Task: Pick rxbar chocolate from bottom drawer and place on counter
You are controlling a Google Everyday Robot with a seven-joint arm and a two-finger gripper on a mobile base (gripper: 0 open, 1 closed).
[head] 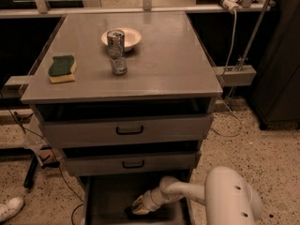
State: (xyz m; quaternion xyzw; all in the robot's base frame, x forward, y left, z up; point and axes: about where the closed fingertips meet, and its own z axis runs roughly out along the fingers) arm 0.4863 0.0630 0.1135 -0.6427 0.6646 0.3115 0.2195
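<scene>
The rxbar chocolate (130,213) shows only as one small dark patch on the floor of the bottom drawer (105,198), at about 6 o'clock in the view. Most of it is hidden under the gripper (139,206), and none of its print can be read. The gripper sits right over the bar, low inside the open drawer and toward its front. The jaws are closed, but whether they are gripping the bar cannot be told from here. The drawer's front edge is cut off by the bottom of the view.

One white arm (180,190) reaches in from 4 o'clock, out of a rounded white housing (232,198).

There are three grey drawers in all. The middle drawer (159,162) and the top drawer (164,128) each carry one black handle and stand slightly pulled out.

Above them the bench (164,64) holds three things. One green-and-yellow sponge (62,68) is at 9 o'clock. One white bowl (129,35) is near 12 o'clock. One silvery can (115,40) stands upright just in front of the bowl. The can's lower part blurs into a dull shape on the metal, and no label is legible.

One white shoe (10,208) is cut off at 8 o'clock on the speckled floor.
</scene>
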